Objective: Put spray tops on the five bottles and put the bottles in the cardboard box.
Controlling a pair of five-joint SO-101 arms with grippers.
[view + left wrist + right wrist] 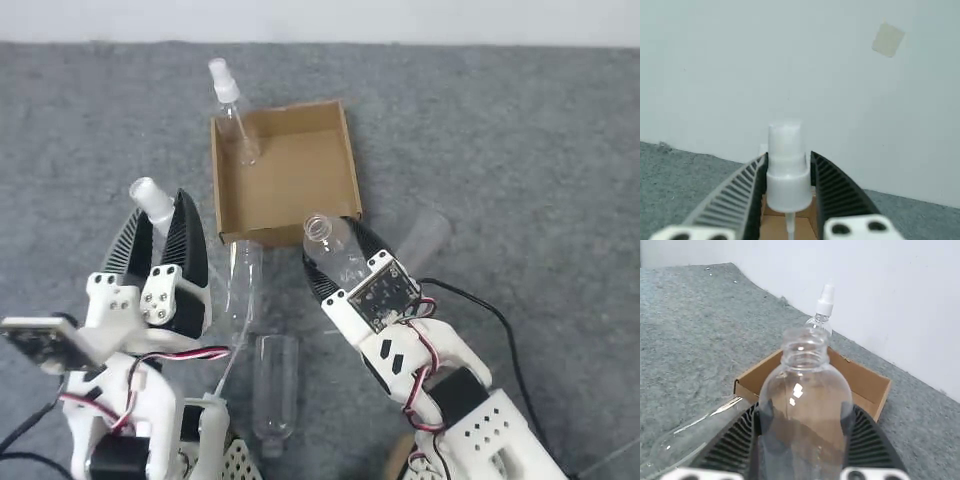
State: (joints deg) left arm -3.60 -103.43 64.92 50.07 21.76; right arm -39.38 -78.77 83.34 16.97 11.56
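- tabletop (520, 150): grey, felt-like covering; bounded at its far edge by a plain white wall (400, 20).
- cardboard box (340, 170): open-topped, on the tabletop ahead of the two arms.
- capped bottle (230, 110): clear, with a sprayer fitted, standing upright in the box's far left corner.
- left tool (160, 205): raised near the box's near left corner, pinching a loose white spray top (786, 170) by its collar.
- right tool (338, 243): pressed onto the body of a clear open-necked bottle (335, 250), whose mouth points towards the box's near wall.
- loose bottles (275, 385): three, uncapped, lying on the tabletop. One is between the arms just beside the box's near wall, one is closer to the arm bases, and one is to the right, partly hidden behind the right tool.
- view notes: the left wrist view adds a pale square patch (887, 39) on the wall and a thin dip tube (789, 227) hanging below the collar. The right wrist view lines the held bottle's neck up with the capped bottle beyond. The high view gives the lay of the loose bottles.
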